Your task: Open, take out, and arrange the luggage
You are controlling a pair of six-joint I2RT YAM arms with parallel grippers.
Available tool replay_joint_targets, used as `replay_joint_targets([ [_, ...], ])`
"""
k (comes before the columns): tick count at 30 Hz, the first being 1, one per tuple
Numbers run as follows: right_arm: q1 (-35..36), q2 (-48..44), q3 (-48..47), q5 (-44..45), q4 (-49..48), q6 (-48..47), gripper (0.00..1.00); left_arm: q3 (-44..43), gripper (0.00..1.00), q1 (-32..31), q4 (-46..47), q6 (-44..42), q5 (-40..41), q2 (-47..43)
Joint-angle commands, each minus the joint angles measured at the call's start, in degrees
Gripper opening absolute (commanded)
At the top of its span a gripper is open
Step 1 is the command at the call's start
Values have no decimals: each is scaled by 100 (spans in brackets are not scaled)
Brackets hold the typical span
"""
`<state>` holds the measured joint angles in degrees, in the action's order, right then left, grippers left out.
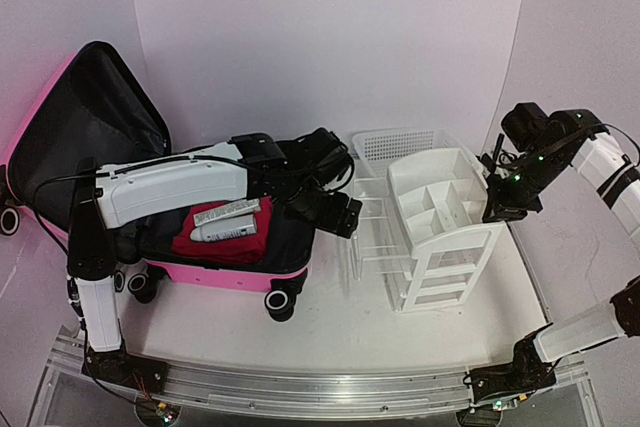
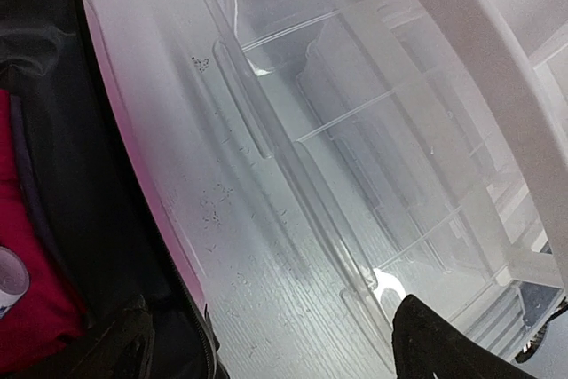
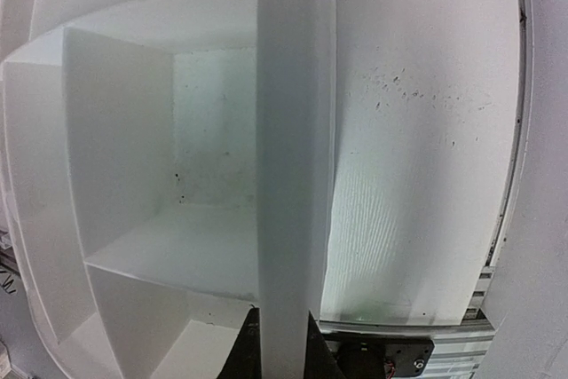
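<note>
On the table (image 1: 340,347), left side, luggage (image 1: 230,274) lying open, lid up, red cloth (image 1: 235,247) inside, left gripper (image 1: 335,212) spread, empty, beside its right edge, right gripper (image 1: 503,209) clenched on white organizer (image 1: 470,237) wall

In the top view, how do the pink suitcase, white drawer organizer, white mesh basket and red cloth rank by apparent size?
1. pink suitcase
2. white drawer organizer
3. white mesh basket and red cloth: similar, unranked; the organizer hides part of the basket.

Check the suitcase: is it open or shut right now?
Open: the luggage lid stands raised, black lining exposed, with a red cloth lying inside.
</note>
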<state>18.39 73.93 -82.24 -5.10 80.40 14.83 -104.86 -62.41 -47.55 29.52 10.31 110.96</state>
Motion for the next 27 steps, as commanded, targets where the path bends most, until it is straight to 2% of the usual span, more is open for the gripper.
replay_joint_targets([
  [1,-19,-230,-43,155,-127,-62,0,-15,97,34,-152,-299,61,-627],
  [4,-12,-246,-6,129,-122,-121,0,-27,99,58,-161,-807,-348,-912],
  [7,-22,-271,24,45,-131,-224,0,443,99,247,-166,-1544,-519,-1484],
  [11,-14,-339,21,-91,-140,-370,0,1583,99,1248,-209,-2502,-1382,-2485],
  [13,-17,-369,49,-161,-152,-460,0,2148,99,1538,-305,-3263,-1158,-2832],
  [17,-16,-356,115,-257,-217,-566,0,3075,99,1667,-326,-4901,-308,-3133],
  [21,-12,-310,154,-306,-268,-683,0,3147,97,2298,-428,-5618,-213,-2822],
  [23,-15,-309,172,-313,-282,-732,0,3246,96,2414,-326,-5938,-139,-2680],
  [27,-16,-349,189,-261,-281,-800,0,3449,86,2554,-126,-6570,-73,-2404],
])
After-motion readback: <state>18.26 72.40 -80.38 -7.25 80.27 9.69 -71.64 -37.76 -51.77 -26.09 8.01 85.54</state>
